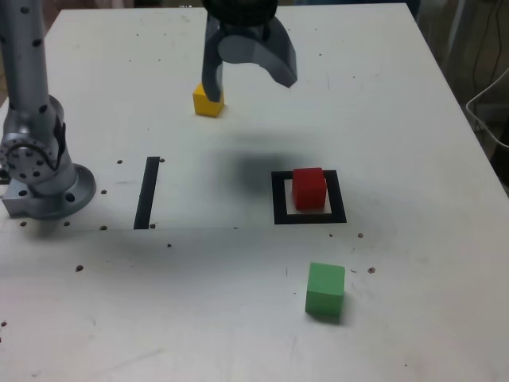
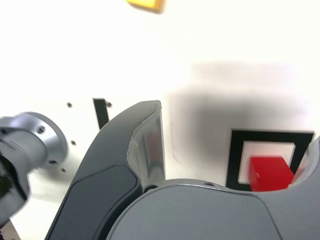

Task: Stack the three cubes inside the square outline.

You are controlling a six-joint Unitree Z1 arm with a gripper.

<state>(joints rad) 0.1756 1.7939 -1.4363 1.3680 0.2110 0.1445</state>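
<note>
The red cube [image 1: 308, 188] sits inside the square outline [image 1: 280, 196] near the counter's [image 1: 413, 143] middle, so the base of the stack looks done. The gripper [image 1: 248, 72] hangs high over the counter with its fingers [image 1: 211, 76] spread wide and empty, between the yellow and red cubes. The green cube [image 1: 325, 290] waits toward the near edge. Fetching yellow seems the step in hand; next, the fingers must straddle it squarely before closing.
</note>
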